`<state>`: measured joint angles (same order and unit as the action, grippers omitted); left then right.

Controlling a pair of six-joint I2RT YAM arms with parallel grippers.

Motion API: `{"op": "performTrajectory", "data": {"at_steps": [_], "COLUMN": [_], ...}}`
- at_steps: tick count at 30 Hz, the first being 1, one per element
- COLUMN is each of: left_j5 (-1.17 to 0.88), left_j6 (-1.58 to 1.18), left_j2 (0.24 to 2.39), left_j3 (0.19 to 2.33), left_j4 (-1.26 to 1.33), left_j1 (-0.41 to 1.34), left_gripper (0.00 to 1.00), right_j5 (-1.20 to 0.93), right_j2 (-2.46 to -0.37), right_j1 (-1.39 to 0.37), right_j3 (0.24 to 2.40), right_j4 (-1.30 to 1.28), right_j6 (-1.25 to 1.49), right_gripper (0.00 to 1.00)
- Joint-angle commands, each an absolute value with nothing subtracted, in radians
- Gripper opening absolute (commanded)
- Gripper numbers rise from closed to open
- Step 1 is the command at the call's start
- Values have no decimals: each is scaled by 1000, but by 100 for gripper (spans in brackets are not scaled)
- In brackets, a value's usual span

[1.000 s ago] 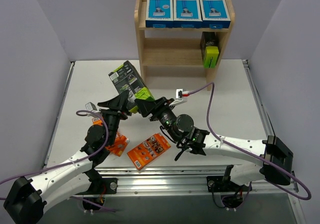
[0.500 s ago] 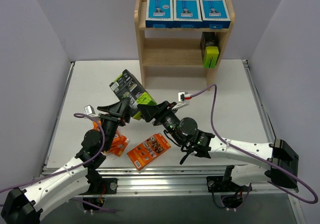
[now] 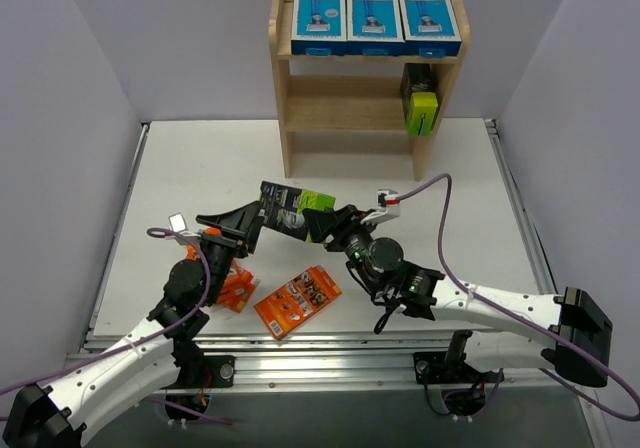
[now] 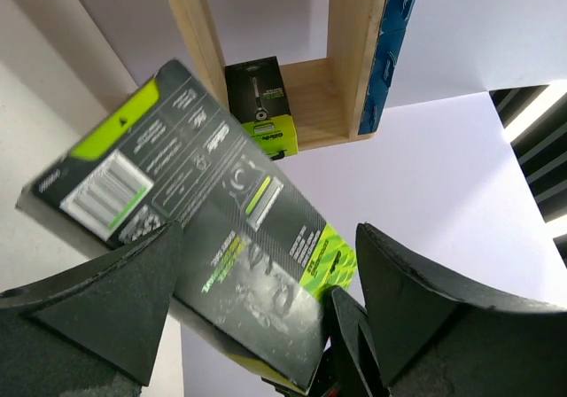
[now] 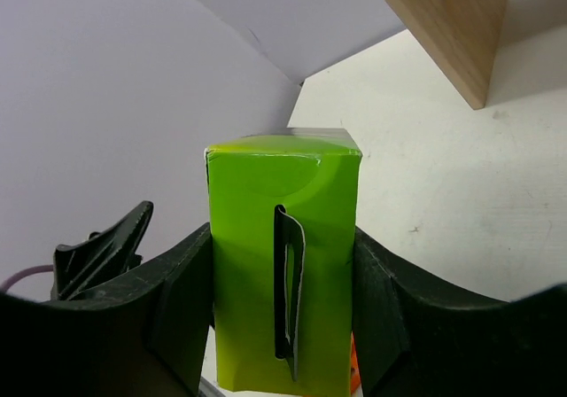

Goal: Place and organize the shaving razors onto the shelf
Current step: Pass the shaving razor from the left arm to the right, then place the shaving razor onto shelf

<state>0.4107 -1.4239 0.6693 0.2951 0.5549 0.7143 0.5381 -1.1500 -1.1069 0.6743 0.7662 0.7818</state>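
As the left pincer widened from its hold to a spread stance, the black-and-lime box passed wholly to the right pincer, which pinched its green end. The box sank from steeply tilted to nearly level above the middle of the bench. The handover appeared complete, leaving carriage to the shelf at the far edge.

Wooden shelf, three blue boxes along its top tier, upright black-and-green box at the right end of its middle tier, tilted box in front of the shelf, right gripper clamping its green end, left gripper spread wide at its black end, orange packs farther in front.
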Motion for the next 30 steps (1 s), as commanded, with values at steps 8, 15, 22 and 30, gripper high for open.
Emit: {"op": "performTrajectory", "data": {"at_steps": [8,15,22,30], "left_j5": [365,279,225,250], "left_j6": [-1365,-995,-553,-280], "left_j2": [568,500,554,581], "left_j3": [293,475,745,761], "left_j4": [407,96,-170,-192], "left_j1": [657,595,569,568], "left_gripper": [88,88,88,90], "right_j5": [600,673,689,542], "right_j2": [-997,-907,-894,-979], "right_j1": [-1112,-1106,-1008,-793], "right_j3": [647,667,847,1012], "right_j4": [772,700,551,540], "right_j6": [782,616,425,315], "right_gripper": [0,0,0,0]}}
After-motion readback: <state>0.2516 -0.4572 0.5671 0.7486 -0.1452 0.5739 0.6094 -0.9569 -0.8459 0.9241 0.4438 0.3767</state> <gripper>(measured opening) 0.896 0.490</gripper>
